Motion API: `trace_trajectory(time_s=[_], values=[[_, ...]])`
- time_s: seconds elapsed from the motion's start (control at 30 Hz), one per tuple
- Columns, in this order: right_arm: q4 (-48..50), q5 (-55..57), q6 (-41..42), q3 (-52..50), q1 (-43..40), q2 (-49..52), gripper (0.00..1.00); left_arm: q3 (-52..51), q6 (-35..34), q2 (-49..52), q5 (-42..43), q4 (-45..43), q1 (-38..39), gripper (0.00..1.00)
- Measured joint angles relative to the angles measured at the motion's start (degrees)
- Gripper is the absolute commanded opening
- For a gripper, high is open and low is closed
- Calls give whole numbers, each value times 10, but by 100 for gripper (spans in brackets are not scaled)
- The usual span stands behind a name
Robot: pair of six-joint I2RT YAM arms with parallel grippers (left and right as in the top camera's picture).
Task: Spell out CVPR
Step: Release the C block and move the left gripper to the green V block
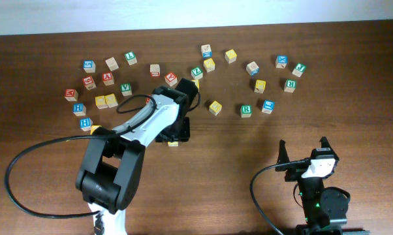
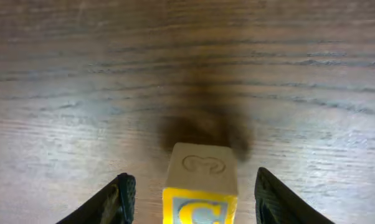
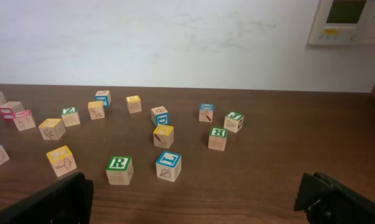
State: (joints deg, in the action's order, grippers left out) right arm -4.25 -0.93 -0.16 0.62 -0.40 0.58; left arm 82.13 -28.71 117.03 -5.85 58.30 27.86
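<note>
Left fingers (image 2: 122, 198) parted wide, one either side of the small wooden cube with the yellow C face (image 2: 200, 186), touching neither flank. Cube upright on the dark wooden counter (image 2: 81, 74), down in front of the scattered letters and well apart from them in the overhead view. Right fingers (image 3: 56, 198) likewise spread, nothing between them, parked well up at the near right edge.

Reads as step one, the C. Just set down or about to be picked up? Cannot tell. No V, P or R beside it yet.

Out beyond: green-lettered V cube (image 1: 196, 72) in the middle of the scatter, green-framed R cube (image 1: 246, 111) off to the right, just beside a blue-framed cube (image 1: 267, 106). No sure read on the blue P cube, hidden under the left arm in the overhead view.

Next up, probably: rise clear of the C without nudging it, reach for the V, close squarely on two opposite faces, bring it down just beside the C in reading order, letter up and edges lined up.
</note>
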Motion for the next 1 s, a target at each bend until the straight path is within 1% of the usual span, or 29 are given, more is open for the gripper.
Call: trace_trajectory(time_s=[0.03,0.1,0.17,0.2,0.23,0.27,0.3,0.33,0.4,0.53,0.6,0.67,0.83,0.93,1.0], values=[[0,0,0,0,0,0,98,12,0,1,0,19,-1,58],[0,0,0,0,0,0,98,67,2,7,1,84,-9,58],[0,0,0,0,0,1,98,174,2,6,0,146,-31,58],[0,0,0,0,0,1,98,221,2,7,0,180,-40,67],[0,0,0,0,0,1,98,269,2,6,0,203,-49,69],[0,0,0,0,0,1,98,284,2,6,0,204,-52,71],[0,0,0,0,0,1,98,362,2,6,0,240,-74,74],[0,0,0,0,0,1,98,386,2,5,0,243,-90,78],[0,0,0,0,0,1,98,394,2,5,0,259,-135,99],[0,0,0,0,0,1,98,394,2,5,2,282,-256,99],[0,0,0,0,0,1,98,394,2,5,1,288,-286,99],[0,0,0,0,0,1,98,394,2,5,0,272,-287,99],[0,0,0,0,0,1,98,392,2,5,0,272,-286,99],[0,0,0,0,0,1,98,390,2,5,0,245,-286,99],[0,0,0,0,0,1,98,364,2,4,1,203,-286,99]])
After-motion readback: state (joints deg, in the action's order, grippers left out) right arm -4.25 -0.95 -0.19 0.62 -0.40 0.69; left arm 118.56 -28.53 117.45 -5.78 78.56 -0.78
